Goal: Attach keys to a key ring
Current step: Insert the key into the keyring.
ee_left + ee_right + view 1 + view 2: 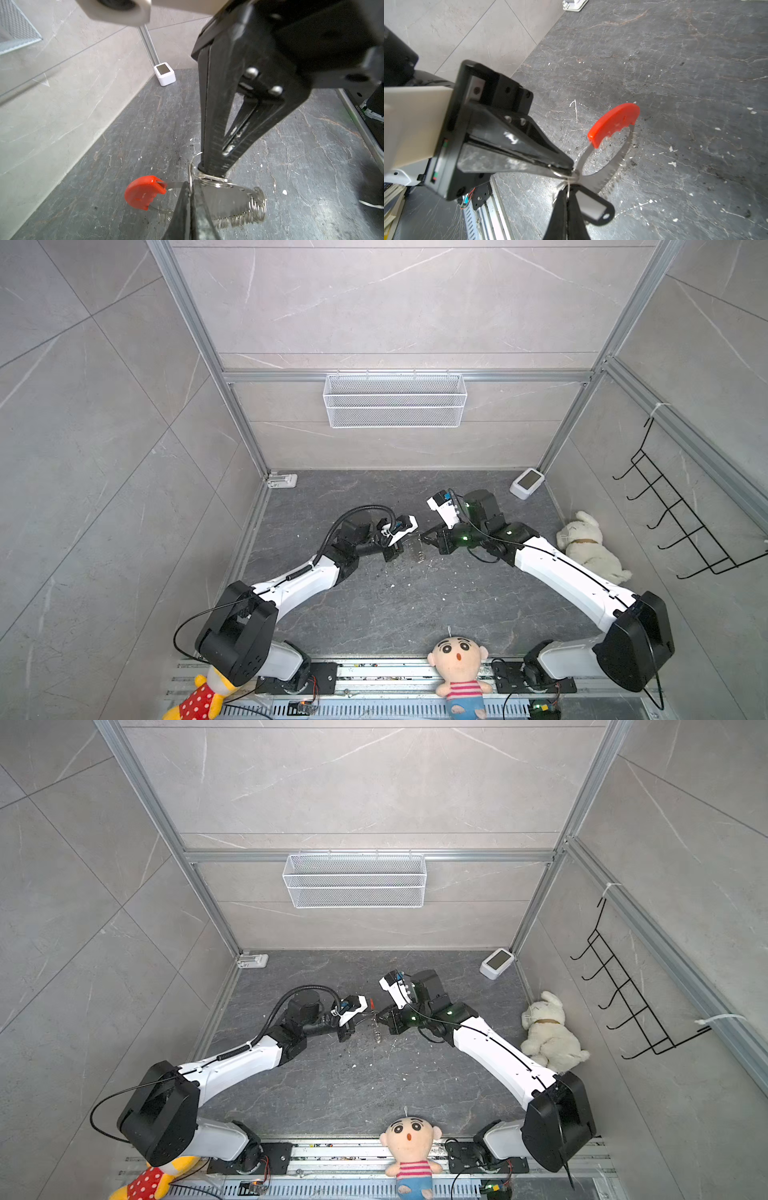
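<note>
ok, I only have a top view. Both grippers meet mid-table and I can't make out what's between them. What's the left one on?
Observer: In the left wrist view, the left gripper is shut on the grey band of the key ring.
Operator: And the right?
Observer: In the right wrist view, the right gripper is shut, and the black fob sticks out from it.
Operator: Fob threaded?
Observer: The hole at its free end is empty. The other end is hidden in the gripper, so I can't tell.
</note>
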Robot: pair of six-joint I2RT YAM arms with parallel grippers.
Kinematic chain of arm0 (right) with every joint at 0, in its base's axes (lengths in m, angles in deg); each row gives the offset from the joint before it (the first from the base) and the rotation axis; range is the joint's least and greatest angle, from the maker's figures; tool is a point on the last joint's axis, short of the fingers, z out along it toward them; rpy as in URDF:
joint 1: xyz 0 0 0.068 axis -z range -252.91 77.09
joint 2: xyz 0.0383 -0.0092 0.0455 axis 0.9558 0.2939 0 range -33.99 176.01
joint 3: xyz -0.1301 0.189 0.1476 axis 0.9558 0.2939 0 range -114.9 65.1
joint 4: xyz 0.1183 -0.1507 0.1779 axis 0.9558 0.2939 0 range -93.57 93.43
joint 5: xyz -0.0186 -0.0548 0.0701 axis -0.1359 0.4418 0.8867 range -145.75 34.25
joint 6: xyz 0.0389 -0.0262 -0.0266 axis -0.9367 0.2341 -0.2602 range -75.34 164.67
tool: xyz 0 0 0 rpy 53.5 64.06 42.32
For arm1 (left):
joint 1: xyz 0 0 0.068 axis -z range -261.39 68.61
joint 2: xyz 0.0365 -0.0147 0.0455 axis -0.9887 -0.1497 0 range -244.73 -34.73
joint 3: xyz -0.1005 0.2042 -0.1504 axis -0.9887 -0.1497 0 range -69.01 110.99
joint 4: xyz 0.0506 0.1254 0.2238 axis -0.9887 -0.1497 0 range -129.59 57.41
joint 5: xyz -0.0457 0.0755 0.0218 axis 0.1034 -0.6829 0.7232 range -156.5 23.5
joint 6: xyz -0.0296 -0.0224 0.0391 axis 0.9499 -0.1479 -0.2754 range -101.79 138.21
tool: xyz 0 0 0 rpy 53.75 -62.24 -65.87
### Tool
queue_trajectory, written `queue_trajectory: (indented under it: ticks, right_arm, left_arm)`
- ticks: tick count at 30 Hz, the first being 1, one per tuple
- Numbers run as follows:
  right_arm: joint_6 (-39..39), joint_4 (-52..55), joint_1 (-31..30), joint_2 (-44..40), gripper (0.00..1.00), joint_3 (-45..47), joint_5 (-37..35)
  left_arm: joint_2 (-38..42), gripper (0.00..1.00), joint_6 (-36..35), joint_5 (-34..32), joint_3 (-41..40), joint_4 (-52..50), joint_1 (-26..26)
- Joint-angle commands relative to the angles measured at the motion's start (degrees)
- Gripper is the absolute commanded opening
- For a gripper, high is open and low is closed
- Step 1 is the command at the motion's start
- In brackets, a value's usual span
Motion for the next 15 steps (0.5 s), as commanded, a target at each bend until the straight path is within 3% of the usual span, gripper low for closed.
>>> queue_trajectory:
  ticks: [1,6,15]
  right_arm:
    - [-3.52,-6.12,1.59,-0.86,0.00,1.77,3.45]
    - [-7.42,-10.99,3.29,-0.73,0.00,3.62,7.50]
    - [-7.88,-11.49,3.96,-2.85,0.00,4.22,10.58]
  left_arm:
    - [2.00,0.00,1.28,3.77,0.07,7.16,0.52]
    - [2.69,0.00,2.00,5.02,-0.18,7.58,0.54]
    - [2.81,0.00,3.32,5.70,-0.18,8.50,0.51]
